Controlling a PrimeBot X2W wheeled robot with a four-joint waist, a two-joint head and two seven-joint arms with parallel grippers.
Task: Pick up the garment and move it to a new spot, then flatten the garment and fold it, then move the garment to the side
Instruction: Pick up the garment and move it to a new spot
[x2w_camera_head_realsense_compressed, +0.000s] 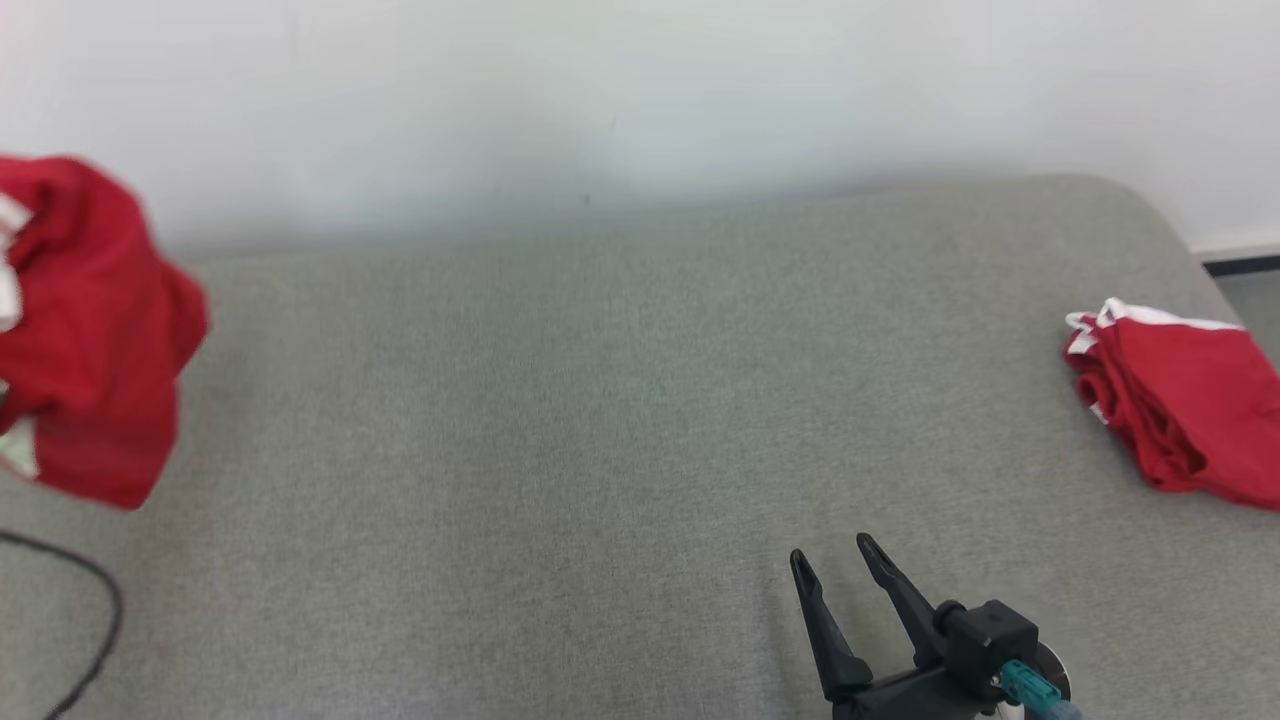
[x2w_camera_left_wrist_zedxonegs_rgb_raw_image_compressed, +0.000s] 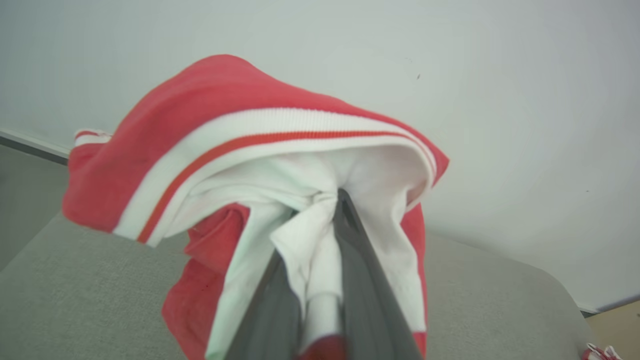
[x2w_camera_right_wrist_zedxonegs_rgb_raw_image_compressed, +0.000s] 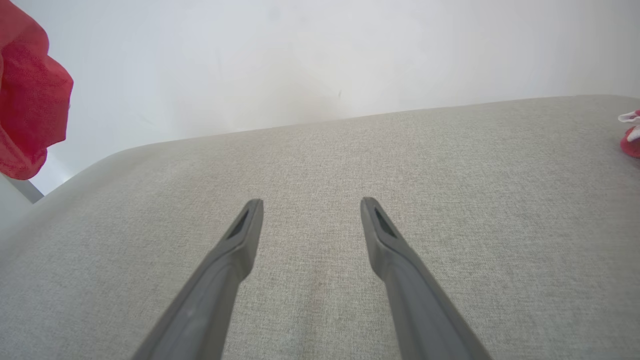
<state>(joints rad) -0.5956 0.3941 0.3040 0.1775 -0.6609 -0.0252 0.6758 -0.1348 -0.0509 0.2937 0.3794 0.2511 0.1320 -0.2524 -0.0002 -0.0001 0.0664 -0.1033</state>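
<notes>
Cloth fills the left edge of the head view: the garment (x2w_camera_head_realsense_compressed: 90, 330), red with white trim, hangs bunched and blurred, lifted clear of the grey bench (x2w_camera_head_realsense_compressed: 560, 420). A second red garment (x2w_camera_head_realsense_compressed: 1180, 400) lies folded far to the right. The right pincer (x2w_camera_head_realsense_compressed: 834, 550) hovers low over bare fabric, fingers spread, holding nothing. A black cable (x2w_camera_head_realsense_compressed: 90, 620) loops across the lower left corner.

In the left wrist view, the left pincer (x2w_camera_left_wrist_zedxonegs_rgb_raw_image_compressed: 320, 220) is clamped on a pinch of the white inner fabric, and the striped hem drapes over and around its fingers. That bite looks narrow, so a quick swing could pull the fold loose and drop the garment short of its new spot.

From the right wrist view, the spread fingers point across open bench, with the lifted garment well off at upper left. Set down as one lump, it would likely land twisted and resist flattening. Placed too far right, it could crowd the folded piece.
</notes>
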